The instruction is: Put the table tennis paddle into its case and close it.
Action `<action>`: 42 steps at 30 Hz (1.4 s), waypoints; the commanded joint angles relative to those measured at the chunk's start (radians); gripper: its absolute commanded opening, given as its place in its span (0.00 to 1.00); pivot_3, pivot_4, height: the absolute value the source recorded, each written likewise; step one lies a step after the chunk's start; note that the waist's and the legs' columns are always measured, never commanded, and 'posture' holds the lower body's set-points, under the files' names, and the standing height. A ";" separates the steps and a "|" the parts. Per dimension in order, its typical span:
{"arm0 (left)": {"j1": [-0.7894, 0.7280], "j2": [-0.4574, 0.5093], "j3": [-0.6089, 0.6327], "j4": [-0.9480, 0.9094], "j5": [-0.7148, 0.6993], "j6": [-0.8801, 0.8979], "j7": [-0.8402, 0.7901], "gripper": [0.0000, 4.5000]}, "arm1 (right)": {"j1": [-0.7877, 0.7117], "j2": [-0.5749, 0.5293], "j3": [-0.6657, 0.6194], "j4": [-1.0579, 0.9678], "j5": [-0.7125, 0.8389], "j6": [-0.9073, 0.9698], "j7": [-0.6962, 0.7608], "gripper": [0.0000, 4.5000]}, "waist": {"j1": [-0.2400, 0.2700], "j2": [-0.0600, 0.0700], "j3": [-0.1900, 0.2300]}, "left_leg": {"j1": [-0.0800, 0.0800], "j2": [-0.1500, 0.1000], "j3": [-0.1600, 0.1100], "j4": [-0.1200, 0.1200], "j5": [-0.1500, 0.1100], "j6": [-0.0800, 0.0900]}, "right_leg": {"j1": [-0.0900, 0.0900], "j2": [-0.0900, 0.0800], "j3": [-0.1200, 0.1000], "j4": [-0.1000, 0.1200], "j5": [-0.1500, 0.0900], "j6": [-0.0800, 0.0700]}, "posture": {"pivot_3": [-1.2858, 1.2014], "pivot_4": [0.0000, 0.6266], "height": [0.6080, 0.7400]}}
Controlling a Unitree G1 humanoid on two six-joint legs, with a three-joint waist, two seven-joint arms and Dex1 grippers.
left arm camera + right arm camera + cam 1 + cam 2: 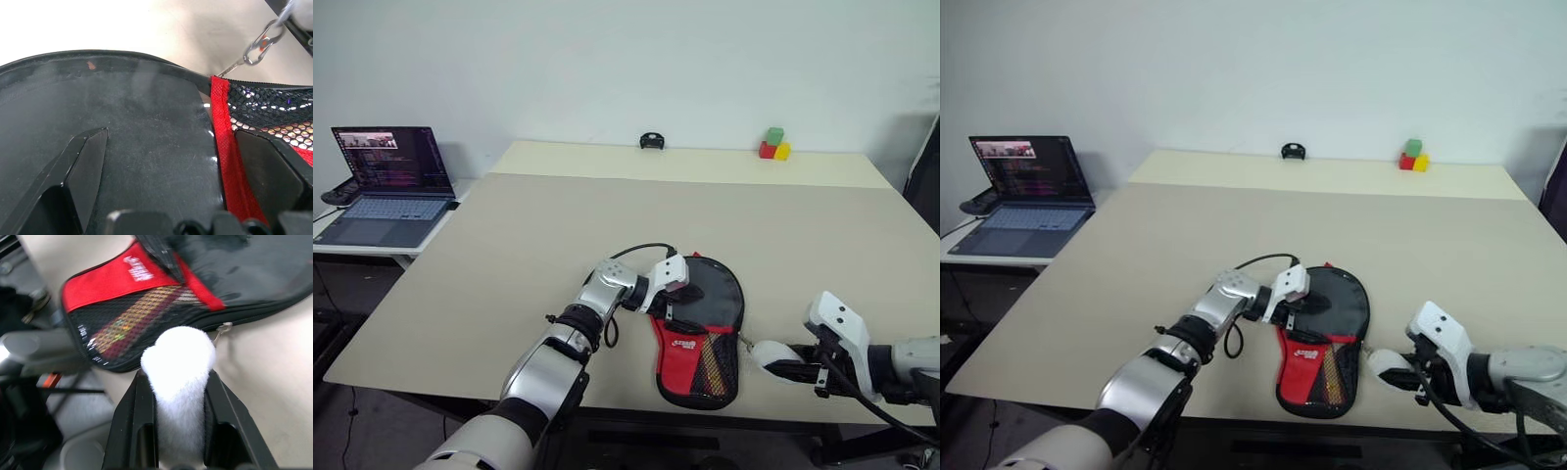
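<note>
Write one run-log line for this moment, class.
left gripper: jaws open, on black-and-red fabric paddle case | right gripper: jaws shut on white fluffy ball | case lying flat on beige table

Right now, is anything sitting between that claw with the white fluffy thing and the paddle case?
Only a thin line does. The right gripper is shut on the white fluffy ball. A thin line with a clip runs from the ball to the case edge.
</note>
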 commanded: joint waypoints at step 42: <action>0.038 -0.057 -0.035 0.099 0.083 0.025 -0.049 1.00 | 0.149 -0.488 0.425 -0.313 0.175 -0.601 -0.112 0.12 | 0.025 0.000 -0.002 | 0.002 0.000 -0.008 -0.001 -0.005 0.002 | 0.014 -0.003 -0.006 -0.021 0.000 0.002 | 0.52 0.24 1.00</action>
